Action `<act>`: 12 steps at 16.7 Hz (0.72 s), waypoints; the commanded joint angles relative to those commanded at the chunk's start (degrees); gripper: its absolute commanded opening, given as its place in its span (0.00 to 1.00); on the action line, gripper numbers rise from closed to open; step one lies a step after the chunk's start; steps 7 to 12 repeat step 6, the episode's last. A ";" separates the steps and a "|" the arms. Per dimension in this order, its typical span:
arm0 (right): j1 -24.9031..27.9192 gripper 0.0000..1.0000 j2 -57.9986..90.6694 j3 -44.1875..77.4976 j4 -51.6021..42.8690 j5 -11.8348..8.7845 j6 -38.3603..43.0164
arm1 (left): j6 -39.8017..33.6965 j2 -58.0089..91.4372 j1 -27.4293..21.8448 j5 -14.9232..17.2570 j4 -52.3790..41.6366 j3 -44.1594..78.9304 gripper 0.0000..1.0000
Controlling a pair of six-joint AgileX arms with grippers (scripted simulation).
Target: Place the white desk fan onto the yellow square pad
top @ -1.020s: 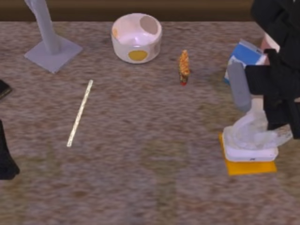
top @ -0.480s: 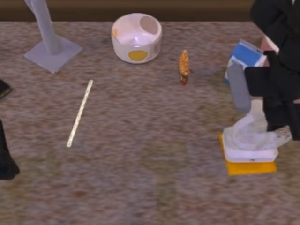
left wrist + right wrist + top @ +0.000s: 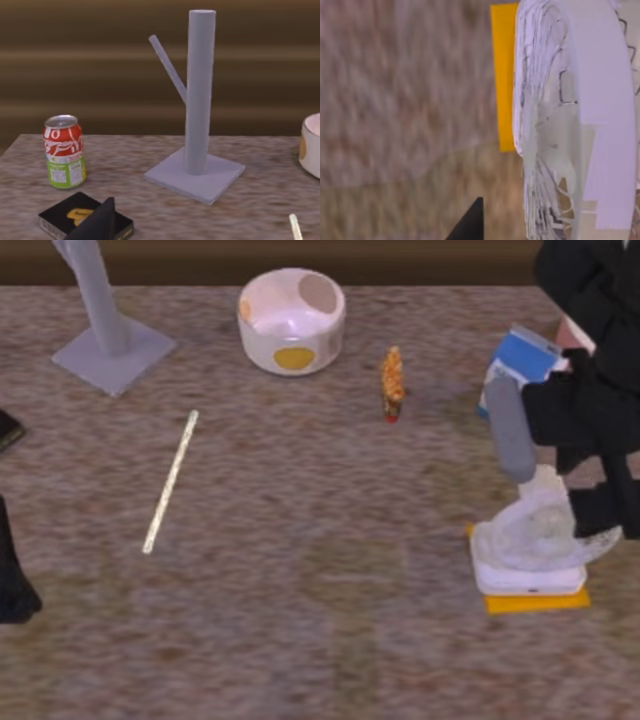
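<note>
While the top view was looking down, the white desk fan stood on the yellow square pad at the table's right, under the right gripper; I cannot tell its fingers. Only the right wrist view showed the cage wires. The left arm was parked at the left edge.

One white desk fan, one yellow square pad, one bowl, one milk carton. One grey stand, one straw, one soda can. One black box, one small orange figure.
</note>
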 joint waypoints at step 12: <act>0.00 1.00 0.00 0.00 0.00 0.00 0.00 | 0.00 0.00 0.00 0.00 0.00 0.00 1.00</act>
